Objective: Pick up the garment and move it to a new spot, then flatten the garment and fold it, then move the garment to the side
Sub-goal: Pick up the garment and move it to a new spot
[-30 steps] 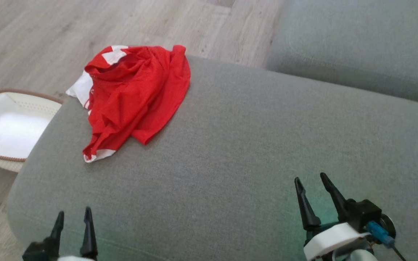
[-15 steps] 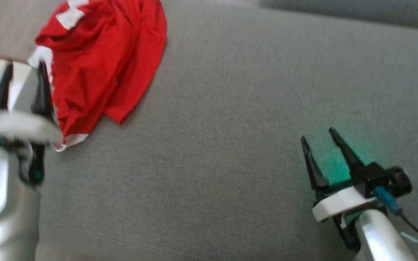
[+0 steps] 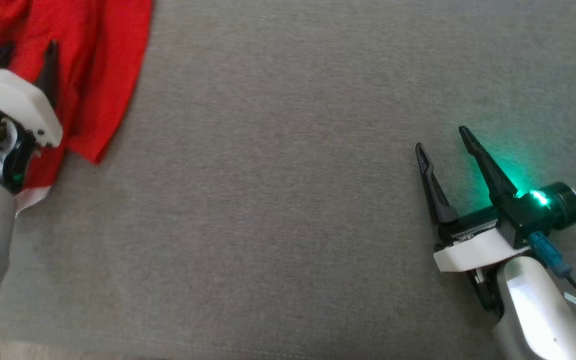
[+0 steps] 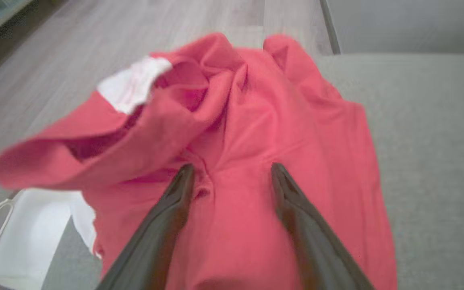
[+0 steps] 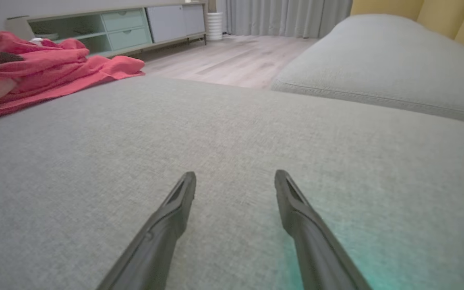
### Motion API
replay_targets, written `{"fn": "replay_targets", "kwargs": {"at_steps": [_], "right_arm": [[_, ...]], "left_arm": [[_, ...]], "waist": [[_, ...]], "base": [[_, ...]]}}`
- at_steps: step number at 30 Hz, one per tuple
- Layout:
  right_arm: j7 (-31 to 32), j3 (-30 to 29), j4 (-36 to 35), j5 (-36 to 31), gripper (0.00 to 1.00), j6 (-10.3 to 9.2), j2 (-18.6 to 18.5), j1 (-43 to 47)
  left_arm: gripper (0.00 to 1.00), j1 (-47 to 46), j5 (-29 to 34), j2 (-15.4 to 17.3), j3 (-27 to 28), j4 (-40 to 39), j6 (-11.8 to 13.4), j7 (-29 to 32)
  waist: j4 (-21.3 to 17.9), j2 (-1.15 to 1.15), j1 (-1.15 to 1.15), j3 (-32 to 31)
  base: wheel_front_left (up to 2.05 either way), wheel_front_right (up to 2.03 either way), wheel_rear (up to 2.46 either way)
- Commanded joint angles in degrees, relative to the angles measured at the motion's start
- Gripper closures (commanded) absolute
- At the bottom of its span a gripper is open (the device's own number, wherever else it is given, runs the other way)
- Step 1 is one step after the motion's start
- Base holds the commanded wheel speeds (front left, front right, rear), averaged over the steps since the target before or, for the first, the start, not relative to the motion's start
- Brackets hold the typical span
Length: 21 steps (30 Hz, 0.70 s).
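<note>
The garment (image 3: 98,75) is red with white trim and lies crumpled at the far left end of the grey sofa cushion (image 3: 268,200). My left gripper (image 3: 25,50) hovers over its near part, open. In the left wrist view the two fingers of my left gripper (image 4: 232,167) straddle a ridge of the garment (image 4: 256,121), with no cloth pinched between them. My right gripper (image 3: 442,137) is open low over bare cushion at the right, far from the cloth. Its wrist view has the right gripper (image 5: 235,174) empty and the garment (image 5: 46,72) far off to the left.
A white basket (image 4: 22,241) stands on the wooden floor (image 5: 232,56) beside the cushion's left end, partly under the cloth. A second grey cushion (image 5: 377,60) lies beyond on the right. A low cabinet (image 5: 115,28) stands across the room.
The head camera has tipped down and toward the right. My left arm has reached forward to the garment. The right gripper has moved a little forward. Both stay open.
</note>
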Motion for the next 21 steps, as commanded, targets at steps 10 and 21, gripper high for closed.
{"fn": "replay_targets", "kwargs": {"at_steps": [10, 21], "right_arm": [[-0.09, 0.41, -0.07, -0.12, 0.0, 0.39, 1.1, 1.57], [-0.91, 2.46, 4.48, 3.44, 0.0, 0.39, 3.23, 2.23]], "left_arm": [[1.0, -3.0, -7.57, 7.25, -8.77, 6.53, 0.1, 3.43], [1.0, -8.87, -12.38, 15.07, -11.8, 3.21, 0.1, -3.86]], "waist": [[-4.82, 0.0, -0.01, -0.39], [-7.91, 0.0, -0.01, -10.66]], "base": [[0.0, 0.0, 0.0], [0.0, 0.0, 0.0]]}}
